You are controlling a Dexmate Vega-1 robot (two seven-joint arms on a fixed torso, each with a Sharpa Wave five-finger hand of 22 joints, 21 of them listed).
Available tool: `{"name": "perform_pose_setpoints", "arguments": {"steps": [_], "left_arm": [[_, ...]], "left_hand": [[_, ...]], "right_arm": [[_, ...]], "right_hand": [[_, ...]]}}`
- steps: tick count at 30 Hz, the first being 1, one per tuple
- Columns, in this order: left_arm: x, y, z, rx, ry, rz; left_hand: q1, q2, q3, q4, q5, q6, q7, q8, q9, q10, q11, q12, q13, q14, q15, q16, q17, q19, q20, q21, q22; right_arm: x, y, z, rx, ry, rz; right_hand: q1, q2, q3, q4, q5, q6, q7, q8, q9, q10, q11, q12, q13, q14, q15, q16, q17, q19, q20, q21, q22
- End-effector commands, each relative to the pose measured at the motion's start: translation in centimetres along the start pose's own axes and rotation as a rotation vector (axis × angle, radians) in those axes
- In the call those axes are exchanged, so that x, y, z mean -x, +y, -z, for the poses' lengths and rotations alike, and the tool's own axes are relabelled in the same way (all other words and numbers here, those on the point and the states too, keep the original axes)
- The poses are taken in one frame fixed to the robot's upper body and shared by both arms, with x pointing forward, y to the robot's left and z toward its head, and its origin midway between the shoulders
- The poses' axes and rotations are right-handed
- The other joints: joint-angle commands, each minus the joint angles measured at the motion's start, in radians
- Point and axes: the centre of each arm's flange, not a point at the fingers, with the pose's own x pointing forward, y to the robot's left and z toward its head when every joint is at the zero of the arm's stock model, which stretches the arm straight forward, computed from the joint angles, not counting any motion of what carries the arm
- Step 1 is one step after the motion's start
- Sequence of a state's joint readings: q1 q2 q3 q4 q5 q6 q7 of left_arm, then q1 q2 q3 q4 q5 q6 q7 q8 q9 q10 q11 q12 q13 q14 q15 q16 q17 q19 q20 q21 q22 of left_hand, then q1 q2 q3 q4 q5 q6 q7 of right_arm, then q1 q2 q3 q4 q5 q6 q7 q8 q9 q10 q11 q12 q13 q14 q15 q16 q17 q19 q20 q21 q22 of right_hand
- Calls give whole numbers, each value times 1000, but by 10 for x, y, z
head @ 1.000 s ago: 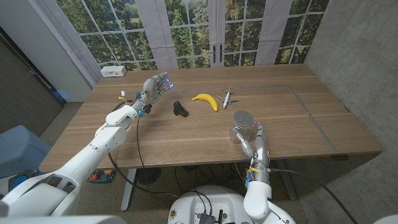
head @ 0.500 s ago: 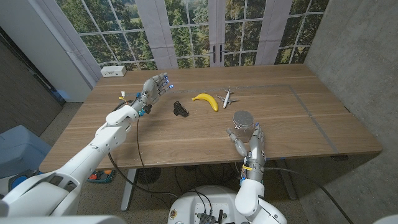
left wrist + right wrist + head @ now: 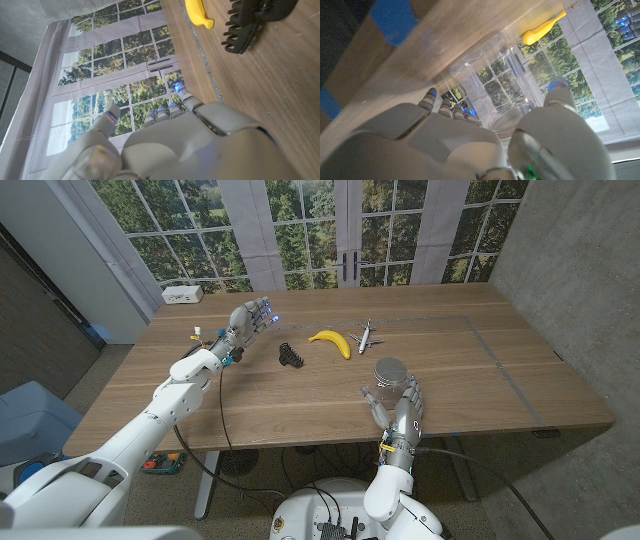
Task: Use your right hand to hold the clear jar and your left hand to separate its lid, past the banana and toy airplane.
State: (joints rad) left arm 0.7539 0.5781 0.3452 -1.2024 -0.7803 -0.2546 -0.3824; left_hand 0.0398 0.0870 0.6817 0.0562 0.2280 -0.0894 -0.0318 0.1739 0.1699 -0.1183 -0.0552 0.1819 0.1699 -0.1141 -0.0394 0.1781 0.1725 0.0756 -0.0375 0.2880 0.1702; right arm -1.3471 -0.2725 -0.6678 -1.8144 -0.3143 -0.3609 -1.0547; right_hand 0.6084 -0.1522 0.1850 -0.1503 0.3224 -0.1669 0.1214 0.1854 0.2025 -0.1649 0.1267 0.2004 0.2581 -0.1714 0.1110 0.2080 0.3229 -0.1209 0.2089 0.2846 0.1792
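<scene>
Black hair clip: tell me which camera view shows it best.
The left wrist view. The black hair clip is large there, its teeth distinct against the wooden table, though the frame edge cuts it off. The head view shows the whole clip, small, left of the banana. I cannot make it out in the right wrist view.
</scene>
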Motion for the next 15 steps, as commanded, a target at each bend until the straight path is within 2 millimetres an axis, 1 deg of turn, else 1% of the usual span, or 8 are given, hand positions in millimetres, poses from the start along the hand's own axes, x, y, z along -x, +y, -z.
{"name": "perform_pose_setpoints", "arguments": {"steps": [1, 3, 5, 8, 10, 11, 13, 15], "left_arm": [[3, 0, 1, 20, 1, -6], [3, 0, 1, 24, 0, -7], [3, 0, 2, 29, 1, -6], [3, -1, 2, 37, 1, -3], [3, -1, 2, 38, 0, -5], [3, -1, 2, 42, -1, -5], [3, -1, 2, 45, -1, -5], [2, -1, 2, 51, -1, -2]], "left_hand": [[-11, 39, -1, -7, -1, -4, 5, 4, 2, -1, 9, 9, 6, 5, -18, 4, 3, 10, -30, -2, 3], [-11, 39, -1, -7, -1, -4, 6, 4, 2, -1, 9, 9, 6, 5, -17, 4, 3, 11, -27, -3, 4], [-11, 39, -1, -8, -1, -5, 6, 4, 2, -2, 9, 8, 6, 6, -15, 4, 2, 12, -23, -3, 4], [-11, 37, -2, -9, -1, -5, 8, 5, 2, -2, 9, 8, 6, 8, -12, 5, 2, 14, -18, -4, 4], [-11, 36, -3, -9, -1, -4, 9, 5, 2, -1, 8, 9, 6, 10, -12, 5, 2, 16, -14, -5, 4], [-11, 36, -3, -10, -1, -5, 9, 5, 2, -1, 8, 9, 6, 10, -12, 5, 2, 16, -14, -5, 4], [-11, 35, -3, -10, -1, -6, 9, 4, 2, -1, 9, 9, 6, 11, -11, 5, 2, 17, -11, -6, 4], [-11, 34, -4, -11, -1, -7, 11, 4, 2, -1, 11, 9, 6, 13, -9, 5, 2, 18, -7, -7, 4]], "right_arm": [[-4, 16, -3, 24, 38, 34], [-4, 19, -3, 21, 41, 70], [-5, 20, -2, -12, 32, 99], [-6, 22, 1, -56, -10, 151], [-7, 24, 2, -81, -35, 176], [-7, 25, 3, -99, -48, 184], [-9, 27, 5, -125, -55, 199], [-12, 30, 6, -153, -71, 215]], "right_hand": [[20, 14, -3, 0, 13, -35, 32, 9, 3, -6, -1, 10, 5, -37, 2, 14, 8, -6, 1, -8, 1], [35, 26, -6, 4, 18, -24, 32, 19, 5, 19, -5, 24, 9, -4, 3, 33, 14, 11, -2, -9, 1], [54, 36, -14, 8, 23, 18, 23, 39, 9, 61, -18, 45, 17, 46, -9, 59, 22, 60, -4, -1, 2], [107, 67, -19, 10, 40, 113, 21, 78, 16, 169, -57, 93, 41, 160, -38, 115, 40, 180, -8, 22, 3], [192, 108, -8, 1, 78, 232, -2, 125, 28, 293, -104, 160, 82, 302, -92, 186, 69, 300, -13, 42, 3], [202, 113, -5, 0, 82, 253, -16, 133, 31, 318, -108, 175, 90, 329, -106, 198, 76, 314, -18, 43, 4], [241, 123, 15, -8, 55, 318, -42, 159, 43, 391, -142, 232, 121, 392, -135, 226, 101, 345, -23, 43, 5], [275, 137, 28, -11, 24, 403, -67, 201, 59, 458, -171, 290, 154, 452, -159, 264, 137, 364, -32, 42, 7]]}}
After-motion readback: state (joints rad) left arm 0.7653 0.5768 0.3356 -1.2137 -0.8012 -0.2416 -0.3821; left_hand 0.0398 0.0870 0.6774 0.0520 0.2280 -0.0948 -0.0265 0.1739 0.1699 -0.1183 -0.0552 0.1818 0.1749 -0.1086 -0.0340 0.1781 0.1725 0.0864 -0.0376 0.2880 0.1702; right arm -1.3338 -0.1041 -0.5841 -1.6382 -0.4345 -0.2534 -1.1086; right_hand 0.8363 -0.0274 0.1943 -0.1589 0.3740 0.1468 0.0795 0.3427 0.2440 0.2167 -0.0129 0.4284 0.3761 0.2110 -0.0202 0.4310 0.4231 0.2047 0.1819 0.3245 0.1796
